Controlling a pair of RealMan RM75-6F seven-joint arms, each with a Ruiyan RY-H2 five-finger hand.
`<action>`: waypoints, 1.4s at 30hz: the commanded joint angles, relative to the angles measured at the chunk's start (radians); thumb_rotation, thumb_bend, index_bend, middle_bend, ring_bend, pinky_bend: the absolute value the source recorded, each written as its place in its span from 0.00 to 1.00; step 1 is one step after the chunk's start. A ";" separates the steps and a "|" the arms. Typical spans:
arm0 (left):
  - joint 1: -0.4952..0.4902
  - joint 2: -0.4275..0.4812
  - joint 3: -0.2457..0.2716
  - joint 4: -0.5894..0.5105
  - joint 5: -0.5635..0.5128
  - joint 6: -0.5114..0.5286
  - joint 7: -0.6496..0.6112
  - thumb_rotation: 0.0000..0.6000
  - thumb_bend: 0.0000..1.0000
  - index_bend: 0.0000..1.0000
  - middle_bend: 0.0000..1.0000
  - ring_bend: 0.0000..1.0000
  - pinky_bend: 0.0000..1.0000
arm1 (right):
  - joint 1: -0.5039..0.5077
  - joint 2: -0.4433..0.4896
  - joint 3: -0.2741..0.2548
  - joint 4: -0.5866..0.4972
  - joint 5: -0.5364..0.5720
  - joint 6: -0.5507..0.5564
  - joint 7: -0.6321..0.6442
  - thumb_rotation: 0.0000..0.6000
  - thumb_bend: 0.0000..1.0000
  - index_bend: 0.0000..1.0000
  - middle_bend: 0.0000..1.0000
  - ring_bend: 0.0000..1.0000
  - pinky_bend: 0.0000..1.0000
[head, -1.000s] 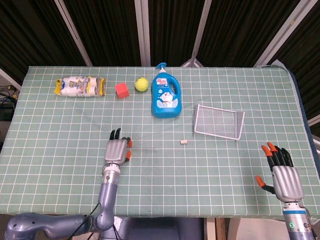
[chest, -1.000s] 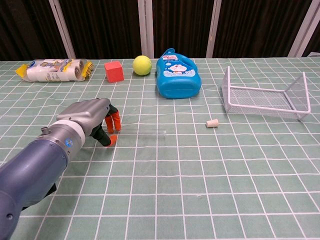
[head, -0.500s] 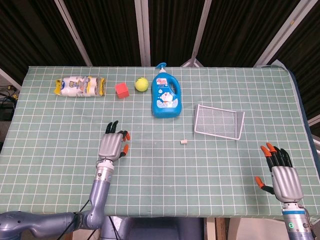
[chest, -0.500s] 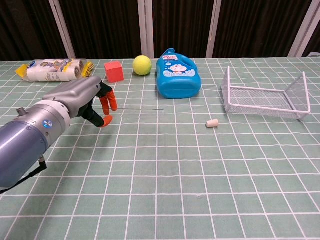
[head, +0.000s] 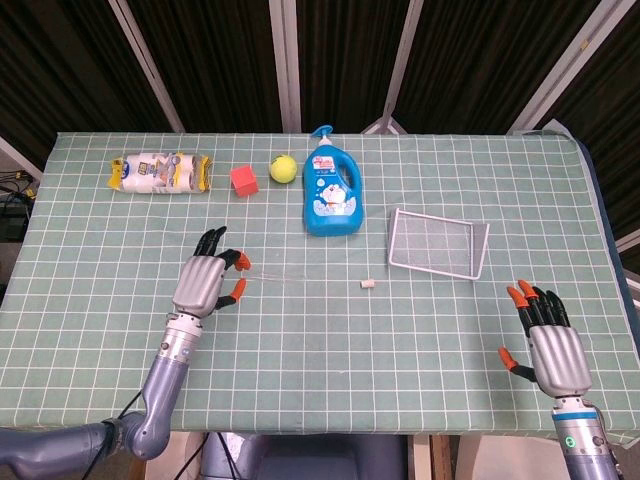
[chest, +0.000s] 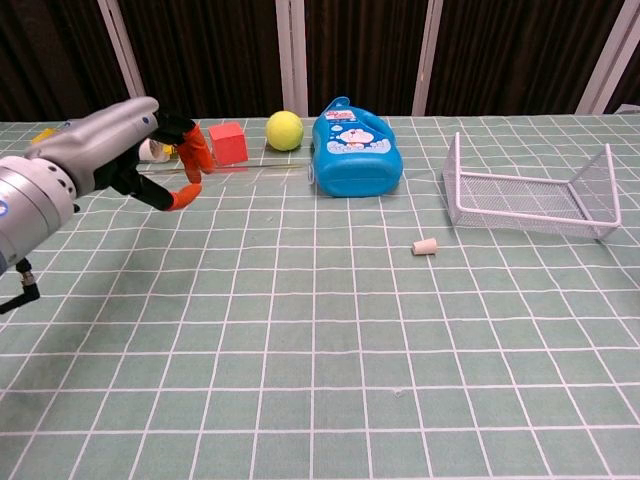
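A robot test lab: a counter (head: 420, 330) under a green grid cloth, dark curtains (head: 220, 60) with metal struts (head: 285, 60) on the far side.

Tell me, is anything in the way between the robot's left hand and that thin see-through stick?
Nothing visible is in the way. The left hand already pinches one end of the thin clear stick in its fingertips. The rest of the stick pokes out sideways toward the blue bottle.
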 joint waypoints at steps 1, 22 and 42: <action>0.006 0.049 -0.023 -0.034 0.021 -0.008 -0.051 1.00 0.73 0.52 0.47 0.05 0.00 | 0.049 -0.011 0.028 -0.026 0.036 -0.064 -0.035 1.00 0.31 0.12 0.07 0.00 0.00; -0.008 0.224 -0.106 -0.072 0.008 -0.066 -0.203 1.00 0.73 0.52 0.47 0.05 0.00 | 0.410 -0.343 0.163 0.117 0.290 -0.355 -0.417 1.00 0.31 0.34 0.15 0.04 0.00; -0.020 0.267 -0.112 -0.059 -0.011 -0.059 -0.218 1.00 0.73 0.52 0.47 0.05 0.00 | 0.556 -0.482 0.193 0.340 0.408 -0.419 -0.456 1.00 0.31 0.44 0.16 0.04 0.00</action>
